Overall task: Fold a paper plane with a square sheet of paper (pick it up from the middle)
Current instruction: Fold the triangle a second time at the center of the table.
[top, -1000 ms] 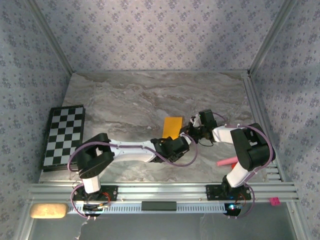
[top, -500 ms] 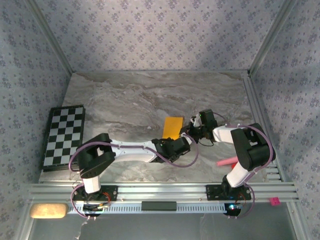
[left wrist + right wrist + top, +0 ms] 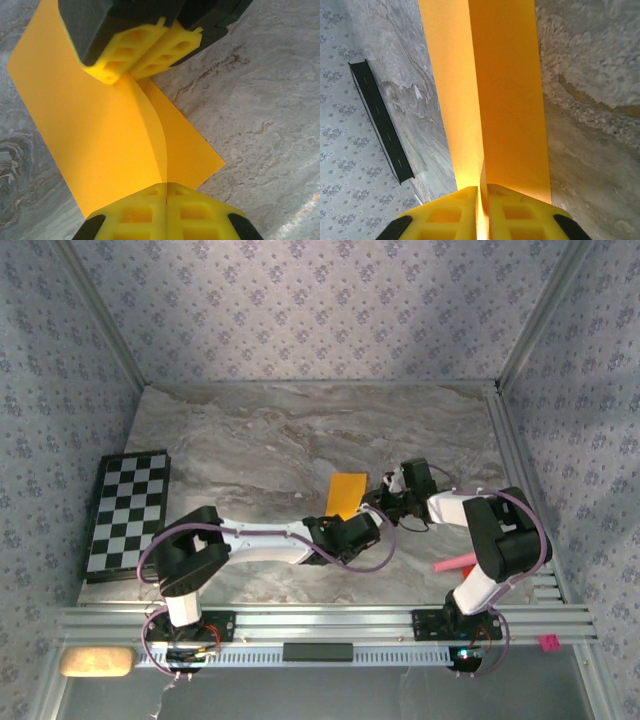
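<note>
The paper (image 3: pixel 347 494), folded in half, is near the middle of the table (image 3: pixel 250 440). The left gripper (image 3: pixel 166 186) and the right gripper (image 3: pixel 482 190) are both at its crease, close together toward the near end, probably to keep the halves aligned.

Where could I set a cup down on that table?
The far half of the table, from the back wall to the paper, is bare, as is the stretch between the chequered board and the paper. Crowded: mid-right, where the left gripper and right gripper pinch the paper, and around the pink stick.
</note>
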